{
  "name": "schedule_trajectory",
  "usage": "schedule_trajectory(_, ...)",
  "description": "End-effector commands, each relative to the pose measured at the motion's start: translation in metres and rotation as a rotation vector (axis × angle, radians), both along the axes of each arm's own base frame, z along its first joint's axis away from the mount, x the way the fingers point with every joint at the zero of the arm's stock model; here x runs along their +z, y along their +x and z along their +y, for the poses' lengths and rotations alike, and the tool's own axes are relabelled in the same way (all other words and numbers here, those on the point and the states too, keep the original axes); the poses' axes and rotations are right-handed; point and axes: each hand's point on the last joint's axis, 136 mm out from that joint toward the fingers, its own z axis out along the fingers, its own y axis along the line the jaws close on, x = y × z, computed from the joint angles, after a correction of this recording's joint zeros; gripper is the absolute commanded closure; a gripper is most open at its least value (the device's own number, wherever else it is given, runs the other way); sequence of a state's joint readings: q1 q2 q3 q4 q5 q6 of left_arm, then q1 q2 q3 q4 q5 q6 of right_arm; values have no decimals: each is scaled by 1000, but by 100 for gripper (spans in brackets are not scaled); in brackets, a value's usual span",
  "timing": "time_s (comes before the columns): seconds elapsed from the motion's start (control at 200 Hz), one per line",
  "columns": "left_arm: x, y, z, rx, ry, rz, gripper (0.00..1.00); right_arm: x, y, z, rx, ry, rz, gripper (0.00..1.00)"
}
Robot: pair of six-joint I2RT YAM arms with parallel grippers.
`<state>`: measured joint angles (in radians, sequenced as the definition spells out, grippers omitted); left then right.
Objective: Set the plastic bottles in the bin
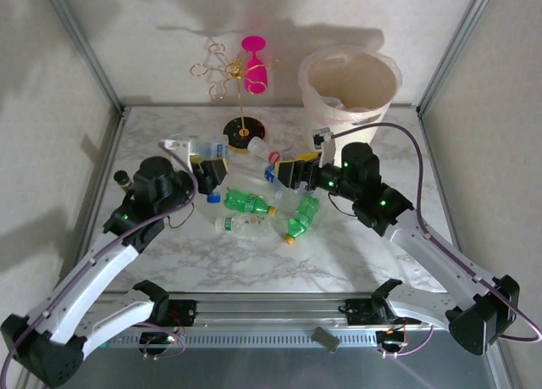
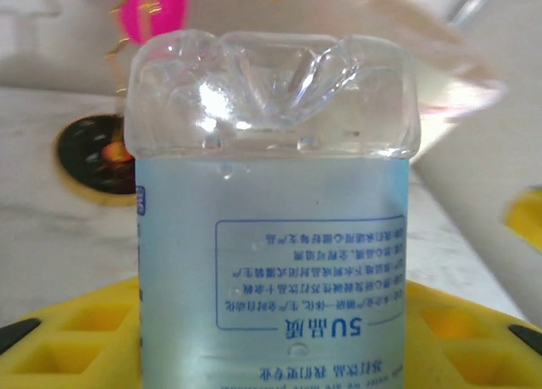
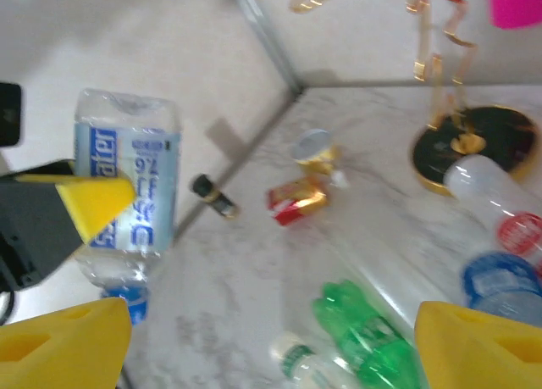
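- Left claw (image 1: pixel 206 174) is clamped on a clear bottle (image 2: pixel 271 194) with a dimpled base and a pale blue label.
- Right claw (image 3: pixel 271 334) has its yellow jaws apart over the marble table (image 1: pixel 254 270).
- Two green bottles (image 1: pixel 248 202) lie on their sides.
- The translucent, tapered cream bin (image 1: pixel 377 109) stands at the far right.

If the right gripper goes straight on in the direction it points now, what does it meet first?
Depth is unclear ahead of the open fingers of the right gripper, so what comes first can't be told.
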<state>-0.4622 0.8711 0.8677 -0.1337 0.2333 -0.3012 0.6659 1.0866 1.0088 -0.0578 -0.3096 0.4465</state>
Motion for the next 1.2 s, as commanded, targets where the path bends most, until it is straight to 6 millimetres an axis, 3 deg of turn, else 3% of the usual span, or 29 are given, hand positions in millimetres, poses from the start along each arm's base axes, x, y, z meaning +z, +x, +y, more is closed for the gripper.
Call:
schedule_trajectory(0.0,16,-34,-33,-241,-22,-99,50,59,-36,16,205,160,-93,13)
schedule_trajectory(0.1,21,-45,-38,-277,15,-130,51,73,-48,25,304,203,-77,11)
schedule_trajectory(0.21,22,-45,-39,-265,77,-136,51,77,-43,35,314,194,-37,8)
schedule_trajectory(0.25,23,-45,-40,-262,96,-139,51,72,-34,37,280,167,-15,5)
schedule_trajectory(0.335,25,-43,-43,-256,121,-138,52,64,-36,56,303,125,17,2)
schedule_trajectory(0.576,24,-36,-56,-213,204,-130,53,43,-22,88,309,114,116,1)
schedule_trajectory(0.911,23,-26,-49,-119,234,-122,54,20,-5,95,229,130,203,13)
schedule_trajectory(1.061,16,-25,-54,-121,249,-106,54,16,-5,102,232,137,220,22)
schedule_trajectory(1.192,12,-24,-56,-113,271,-97,54,16,-11,112,265,145,223,24)
